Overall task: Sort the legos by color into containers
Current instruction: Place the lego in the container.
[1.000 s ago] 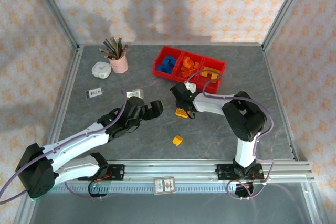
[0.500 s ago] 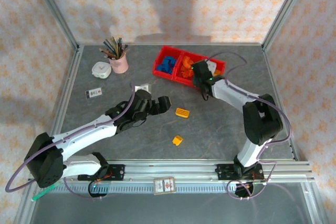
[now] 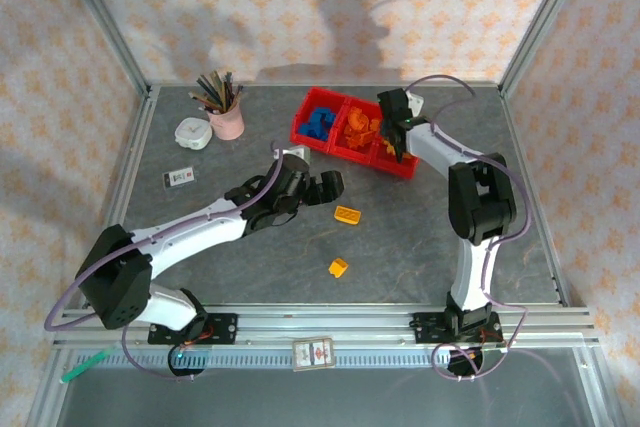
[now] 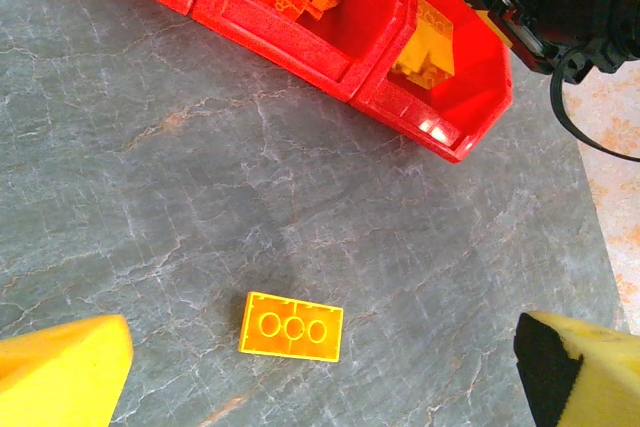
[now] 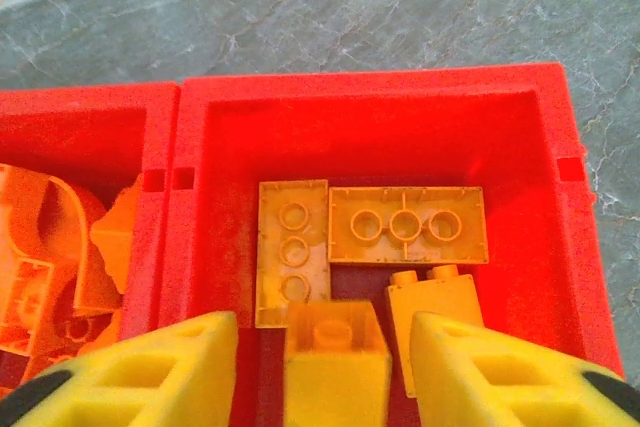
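Containers (image 5: pixel 370 84) sorted blue, orange, yellow, right jaws apart around yellow brick (image 5: pixel 335 362), left jaws wide, empty

Fingers (image 5: pixel 150 372) are flanking a single-stud yellow brick (image 5: pixel 335 357), gaps both sides, over red bin compartment (image 5: pixel 370 87) holding three yellow legos (image 5: pixel 405 225).

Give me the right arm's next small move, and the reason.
Likely raise the right gripper clear of the end compartment: its jaws stand apart from the yellow brick between them, above the other yellow legos there.
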